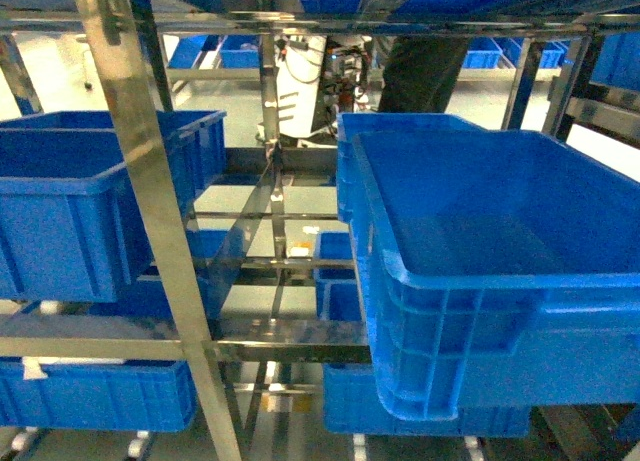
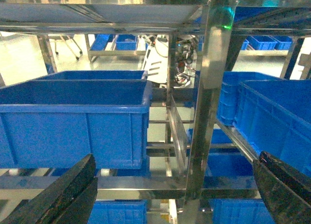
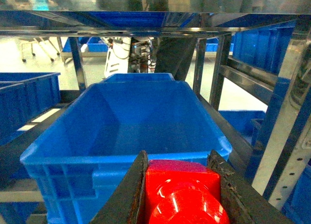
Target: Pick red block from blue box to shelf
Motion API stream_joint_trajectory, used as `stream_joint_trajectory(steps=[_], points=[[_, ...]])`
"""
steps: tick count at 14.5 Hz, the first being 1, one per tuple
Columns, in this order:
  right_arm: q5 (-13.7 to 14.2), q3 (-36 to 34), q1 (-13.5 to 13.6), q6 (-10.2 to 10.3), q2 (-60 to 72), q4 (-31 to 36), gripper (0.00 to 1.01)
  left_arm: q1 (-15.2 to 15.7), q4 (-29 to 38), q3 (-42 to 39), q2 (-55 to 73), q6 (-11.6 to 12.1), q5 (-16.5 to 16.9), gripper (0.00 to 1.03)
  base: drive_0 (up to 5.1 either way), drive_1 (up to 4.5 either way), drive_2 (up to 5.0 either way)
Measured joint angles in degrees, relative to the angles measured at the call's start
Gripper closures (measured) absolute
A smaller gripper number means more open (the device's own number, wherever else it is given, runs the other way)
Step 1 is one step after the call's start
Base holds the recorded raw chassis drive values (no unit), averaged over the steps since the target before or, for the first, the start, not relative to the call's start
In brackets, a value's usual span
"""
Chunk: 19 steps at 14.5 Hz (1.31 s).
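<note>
At the lower corners of the left wrist frame, the left pincer hangs released and empty before the shelf. Lower centre of the right wrist frame, the right pincer clamps the red block just short of a bright blue crate; releasing early could drop it outside the rim.

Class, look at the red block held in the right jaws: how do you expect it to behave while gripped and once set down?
The red block looks like hard, glossy plastic, so it probably stays rigid under the right gripper but could slip on its smooth faces. It seems small and likely light. Its flat sides suggest it would sit rather than roll, though its underside is hidden.
</note>
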Motion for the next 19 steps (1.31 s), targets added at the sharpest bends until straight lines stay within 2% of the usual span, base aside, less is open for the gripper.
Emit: stream_joint_trajectory(steps=[5, 12, 19], points=[[0.02, 0.0, 0.0, 0.0, 0.0, -0.04, 0.72, 0.0, -0.07, 0.0, 0.0, 0.0, -0.02, 0.05, 0.0, 4.25, -4.2], [0.0, 0.0, 0.0, 0.0, 0.0, -0.11, 0.72, 0.0, 0.0, 0.0, 0.0, 0.0, -0.02, 0.05, 0.0, 2.27, -2.2], [0.0, 0.0, 0.0, 0.0, 0.0, -0.09, 0.72, 0.0, 0.0, 0.0, 0.0, 0.02, -0.02, 0.05, 0.0, 0.0, 0.0]])
